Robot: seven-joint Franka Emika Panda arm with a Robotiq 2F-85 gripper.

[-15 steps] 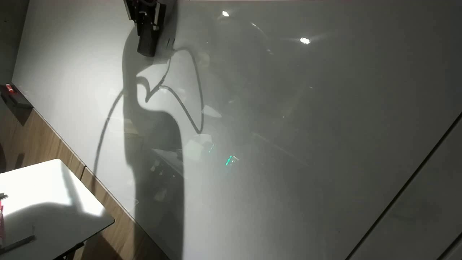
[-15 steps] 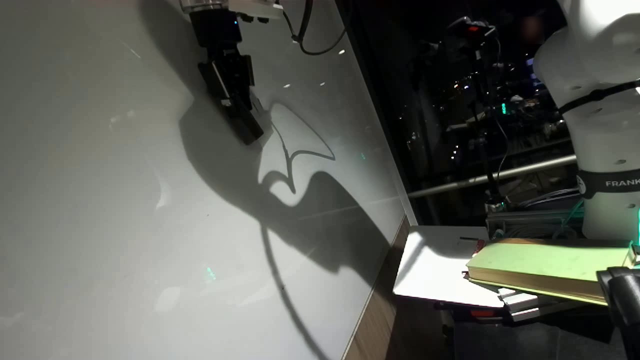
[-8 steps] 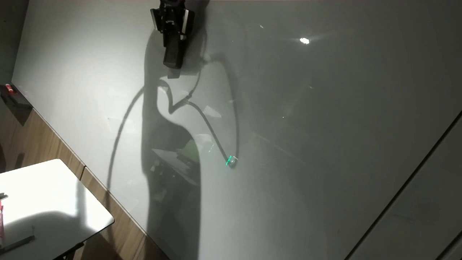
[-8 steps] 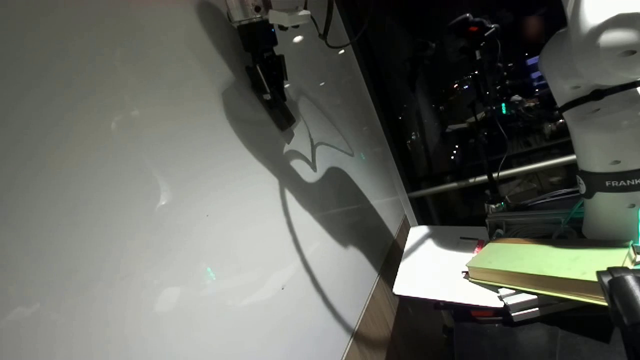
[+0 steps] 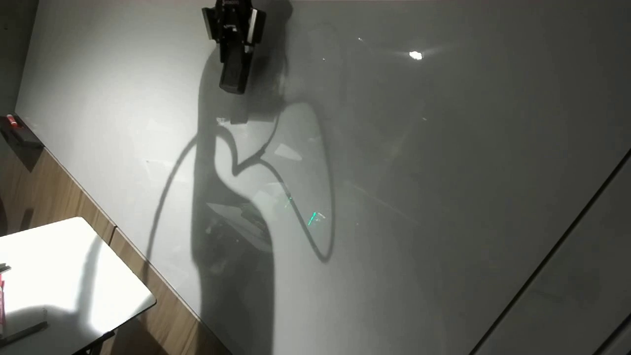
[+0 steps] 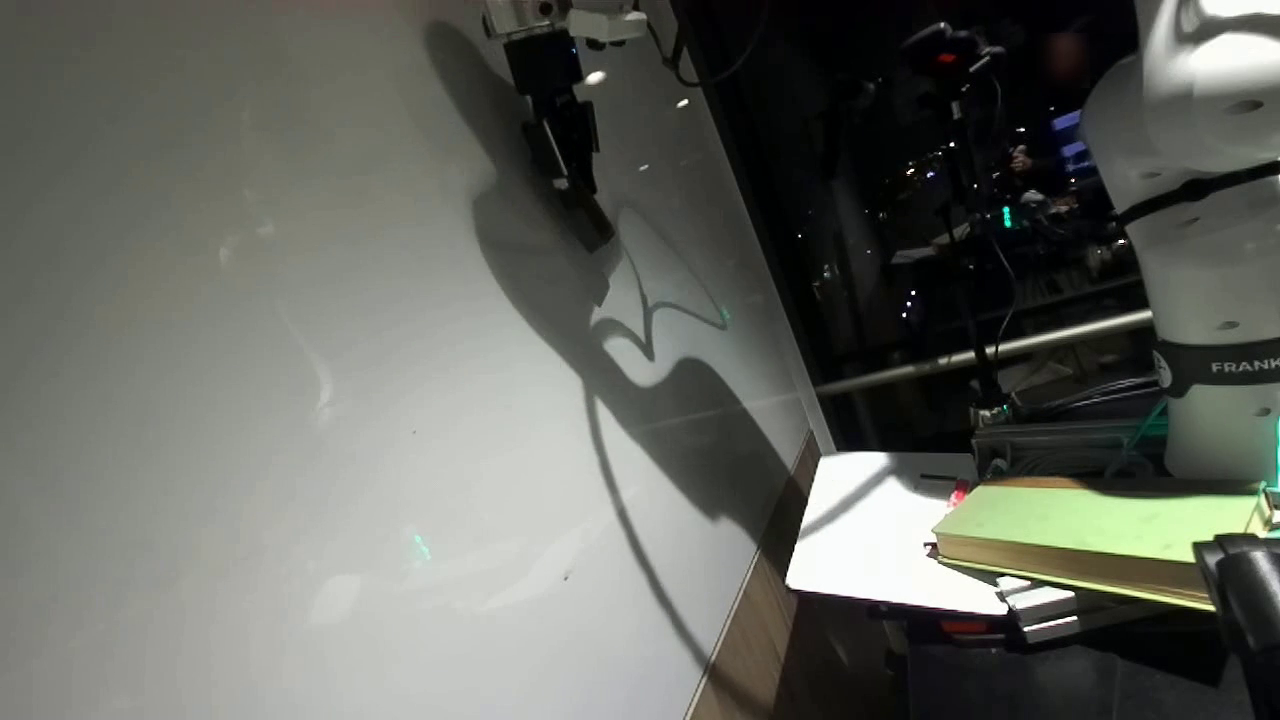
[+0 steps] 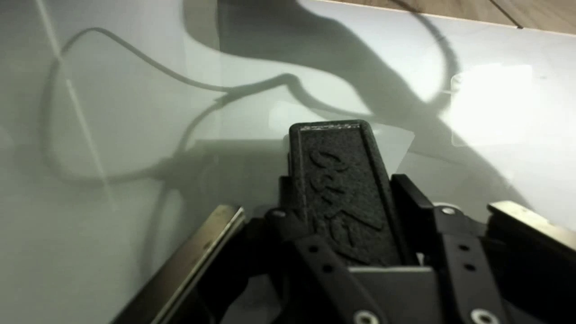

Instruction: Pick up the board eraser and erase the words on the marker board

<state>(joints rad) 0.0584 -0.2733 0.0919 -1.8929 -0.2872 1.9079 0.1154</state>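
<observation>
Just off the marker board (image 5: 468, 172), the Robotiq gripper (image 7: 344, 193), clamped on the board eraser (image 5: 236, 71), seems to pull back; the eraser's shadow (image 5: 240, 116) slides farther clear! No words show there, so wiping looks nearly done.

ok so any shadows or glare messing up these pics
In both exterior views, a broad shadow lies across the marker board and the white tabletop looks partly washed out; in an exterior view, a glare spot shows high on the board; in the wrist view, a white patch glares at right, but raised marks show on the board eraser.
</observation>
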